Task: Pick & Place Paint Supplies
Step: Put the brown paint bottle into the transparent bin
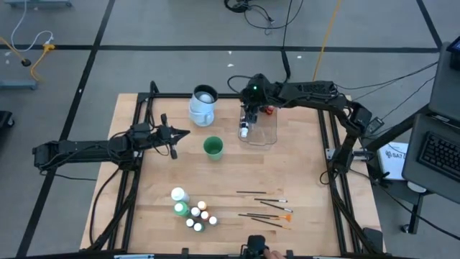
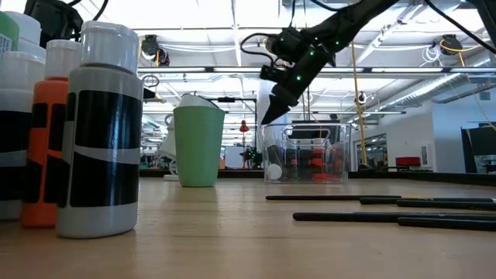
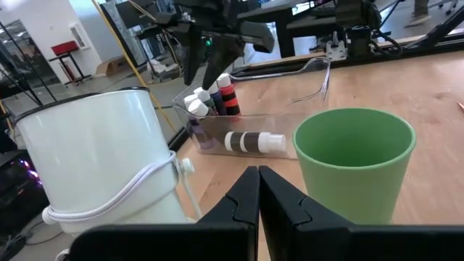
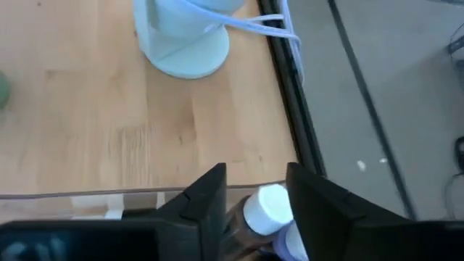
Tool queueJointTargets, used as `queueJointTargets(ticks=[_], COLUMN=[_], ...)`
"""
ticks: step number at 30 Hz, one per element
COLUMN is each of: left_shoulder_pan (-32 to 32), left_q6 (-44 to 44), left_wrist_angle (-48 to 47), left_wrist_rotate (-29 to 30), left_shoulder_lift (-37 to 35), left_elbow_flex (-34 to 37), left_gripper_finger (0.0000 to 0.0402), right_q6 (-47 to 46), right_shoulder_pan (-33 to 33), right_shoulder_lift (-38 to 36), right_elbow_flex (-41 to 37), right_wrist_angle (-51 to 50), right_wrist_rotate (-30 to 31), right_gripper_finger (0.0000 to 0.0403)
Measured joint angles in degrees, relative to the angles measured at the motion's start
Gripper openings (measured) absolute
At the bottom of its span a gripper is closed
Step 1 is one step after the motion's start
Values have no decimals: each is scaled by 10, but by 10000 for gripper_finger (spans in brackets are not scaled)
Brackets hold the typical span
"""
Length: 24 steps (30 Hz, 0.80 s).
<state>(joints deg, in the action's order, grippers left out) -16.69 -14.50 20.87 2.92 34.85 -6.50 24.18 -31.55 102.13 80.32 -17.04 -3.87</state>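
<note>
The clear tub (image 1: 267, 133) stands at the table's far middle. Several small paint bottles (image 3: 214, 98) stand upright at one end of it, and one (image 3: 252, 141) lies on its side on the tub floor. My right gripper (image 4: 255, 171) hovers open over that end. A white-capped bottle (image 4: 268, 206) shows below, between its spread fingers, which stay above the tub's rim (image 2: 302, 125). My left gripper (image 3: 259, 174) is shut and empty, level over the table's left, pointing between the jug and the green cup (image 1: 213, 147). More bottles (image 1: 192, 210) stand on the table near the front edge, with brushes (image 1: 266, 207) lying flat beside them.
A pale-blue jug (image 1: 203, 104) stands just left of the tub, close to my right gripper. The green cup (image 3: 355, 159) stands between my left gripper and the tub. Bare wood lies in the table's middle and to the right of the tub. Cables and desks surround the table.
</note>
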Motion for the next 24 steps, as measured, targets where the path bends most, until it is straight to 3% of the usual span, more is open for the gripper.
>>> queueJointTargets(ticks=[5, 10, 24], left_shoulder_pan=[0, 0, 0], left_q6=[-2, -2, -4], left_wrist_angle=[0, -1, -2], left_wrist_rotate=[0, 0, 0], left_shoulder_lift=[0, 0, 0], left_elbow_flex=[0, 0, 0], left_gripper_finger=[15, 15, 14], right_q6=[-15, -20, -9], right_shoulder_pan=[-22, -33, -28], right_shoulder_lift=[12, 37, 55], right_elbow_flex=[-2, -2, -2], right_wrist_angle=[8, 15, 33], right_wrist_rotate=[-43, -106, -18], right_gripper_finger=[170, 171, 171])
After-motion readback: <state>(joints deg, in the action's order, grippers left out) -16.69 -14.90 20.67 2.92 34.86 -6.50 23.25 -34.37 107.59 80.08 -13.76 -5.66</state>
